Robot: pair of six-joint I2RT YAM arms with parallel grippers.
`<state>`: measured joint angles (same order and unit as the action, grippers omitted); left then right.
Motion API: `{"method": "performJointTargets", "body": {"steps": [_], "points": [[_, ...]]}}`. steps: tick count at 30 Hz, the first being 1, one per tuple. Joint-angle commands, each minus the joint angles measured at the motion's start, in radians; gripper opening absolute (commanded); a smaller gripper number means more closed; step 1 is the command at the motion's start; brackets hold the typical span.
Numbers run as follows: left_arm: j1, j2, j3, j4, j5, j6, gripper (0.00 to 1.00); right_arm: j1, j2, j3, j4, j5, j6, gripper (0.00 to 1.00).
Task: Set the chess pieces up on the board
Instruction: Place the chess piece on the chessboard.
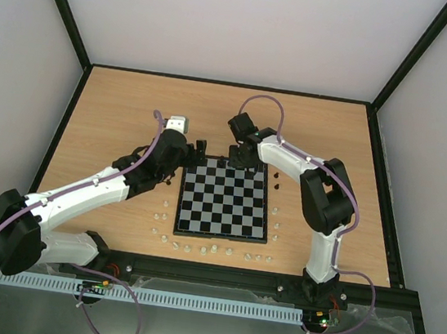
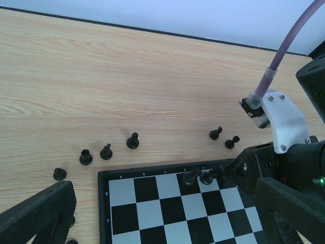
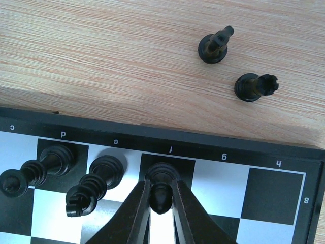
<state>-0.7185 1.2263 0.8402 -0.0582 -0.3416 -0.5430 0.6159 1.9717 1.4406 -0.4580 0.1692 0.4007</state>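
Note:
The board [image 1: 226, 210] lies mid-table. My right gripper [image 1: 245, 165] is at its far edge, shut on a black chess piece [image 3: 161, 192] that stands on the black f square of the back row [image 3: 127, 133]. Two black pieces stand next to it on d [image 3: 56, 157] and e [image 3: 104, 173]. Two more black pieces [image 3: 213, 48] [image 3: 251, 87] stand on the wood beyond the board. My left gripper [image 1: 198, 147] hovers open and empty over the board's far left corner [image 2: 104, 203]. Several black pieces [image 2: 86, 157] [image 2: 132, 141] stand on the wood beyond it.
Several translucent white pieces stand on the wood along the board's left side [image 1: 166, 203], near edge [image 1: 204, 249] and right side [image 1: 276, 225]. Two black pieces [image 1: 276, 180] sit off the board's far right corner. Black-framed walls enclose the table.

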Motion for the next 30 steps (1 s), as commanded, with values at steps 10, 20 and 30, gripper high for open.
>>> {"method": "performJointTargets", "body": {"steps": [10, 20, 30], "points": [[0.004, -0.011, -0.010, 0.017, -0.014, -0.002, 0.99, 0.005, 0.018, -0.001, -0.041, 0.005, 0.006, 0.14], [0.004, -0.004, -0.009, 0.019, -0.011, -0.001, 0.99, 0.005, -0.039, -0.001, -0.041, 0.013, 0.004, 0.21], [0.005, 0.036, 0.008, 0.005, -0.031, 0.012, 0.99, 0.005, -0.294, -0.095, -0.004, -0.026, -0.012, 0.43]]}}
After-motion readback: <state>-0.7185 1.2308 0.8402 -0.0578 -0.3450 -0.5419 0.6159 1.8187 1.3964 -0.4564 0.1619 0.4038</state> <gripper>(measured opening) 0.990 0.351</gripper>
